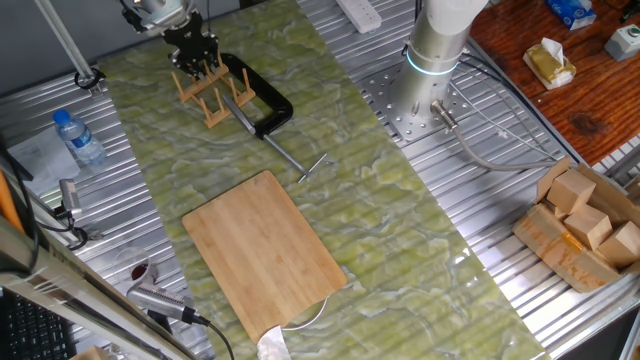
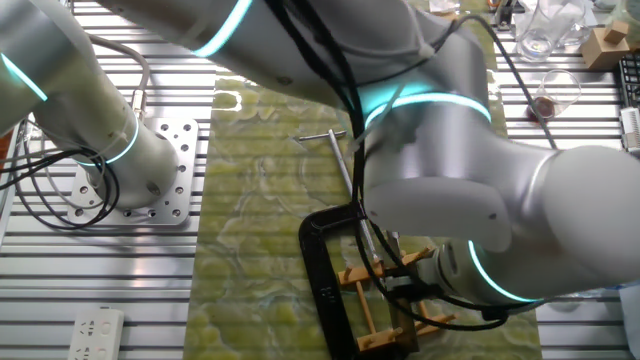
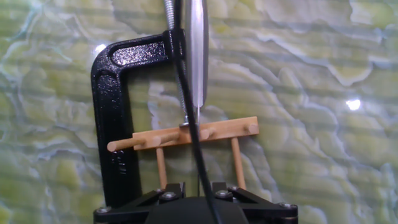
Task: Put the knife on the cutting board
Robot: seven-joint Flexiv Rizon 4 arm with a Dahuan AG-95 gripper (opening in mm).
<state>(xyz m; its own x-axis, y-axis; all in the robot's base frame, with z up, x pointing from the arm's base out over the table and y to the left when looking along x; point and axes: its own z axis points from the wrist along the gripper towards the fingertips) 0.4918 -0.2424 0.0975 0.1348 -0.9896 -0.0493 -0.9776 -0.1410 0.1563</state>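
The gripper (image 1: 196,52) is down over the wooden peg rack (image 1: 213,88), fingers apart around the knife (image 3: 198,56), whose blade stands edge-on in the rack beside the black C-clamp (image 1: 262,102). The cutting board (image 1: 262,250) lies well apart on the green mat (image 1: 400,210).

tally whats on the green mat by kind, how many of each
cutting board: 1
wooden peg rack: 1
black C-clamp: 1
knife: 1, seen edge-on at the rack in the hand view
total: 4
Not counted: a pale curved thing at the board's near corner, too unclear to name.
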